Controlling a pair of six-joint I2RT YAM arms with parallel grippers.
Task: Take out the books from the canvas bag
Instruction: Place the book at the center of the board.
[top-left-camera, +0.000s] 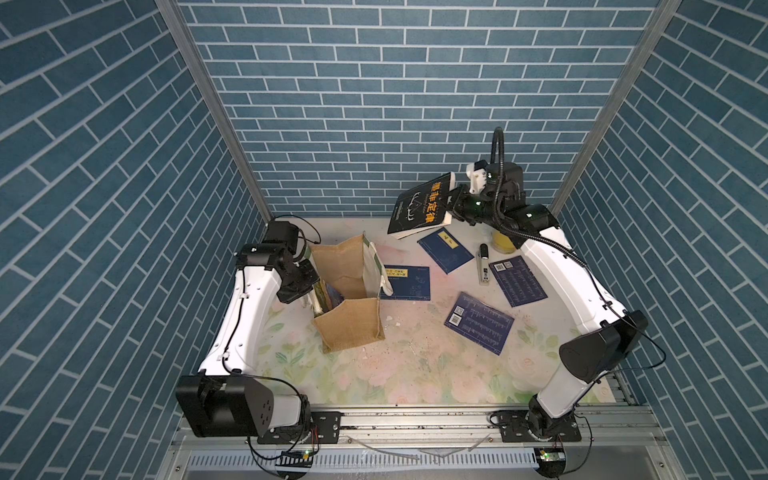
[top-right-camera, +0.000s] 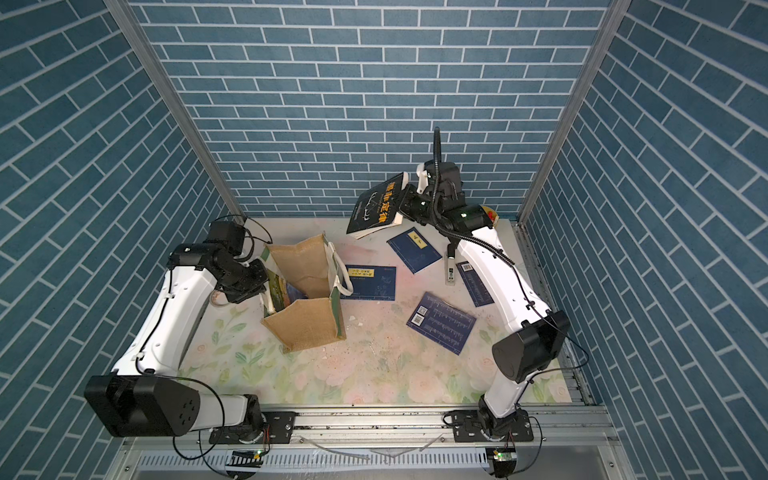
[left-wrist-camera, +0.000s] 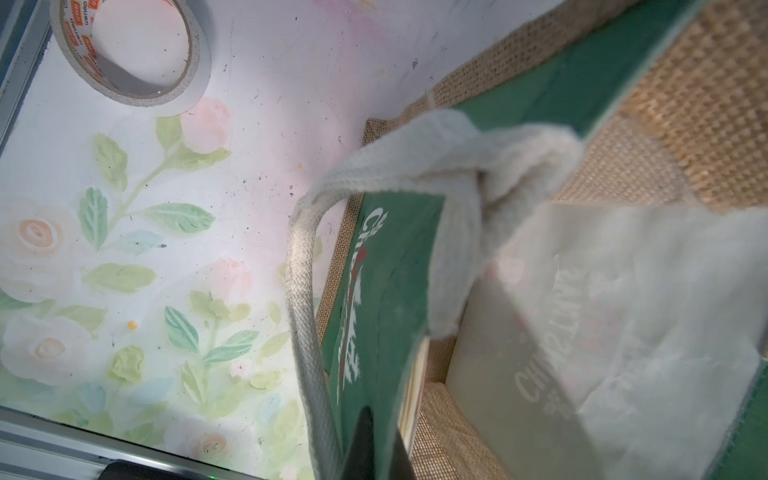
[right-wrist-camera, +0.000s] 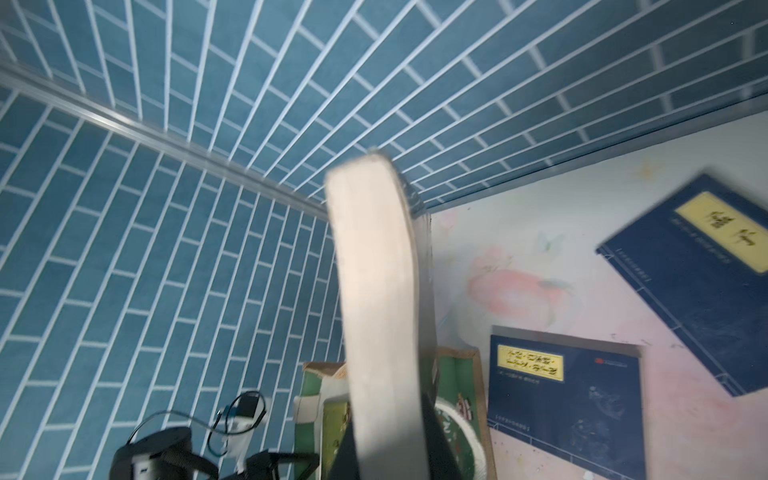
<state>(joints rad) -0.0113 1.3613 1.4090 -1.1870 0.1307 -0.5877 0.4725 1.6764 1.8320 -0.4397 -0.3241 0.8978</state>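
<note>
In both top views the right gripper (top-left-camera: 452, 204) is clamped on the black book (top-left-camera: 417, 208), holding it tilted above the far side of the counter (top-left-camera: 415, 374). Four navy books (top-left-camera: 478, 328) lie flat there, outside the canvas bag (top-left-camera: 353, 332), in which a landscape-cover book (top-left-camera: 328, 297) stands. The left wrist view shows the left gripper (left-wrist-camera: 374, 424) pinched together on the bag's green wall, beside a cream handle (left-wrist-camera: 303, 316). The right wrist view shows the held book's page edge.
</note>
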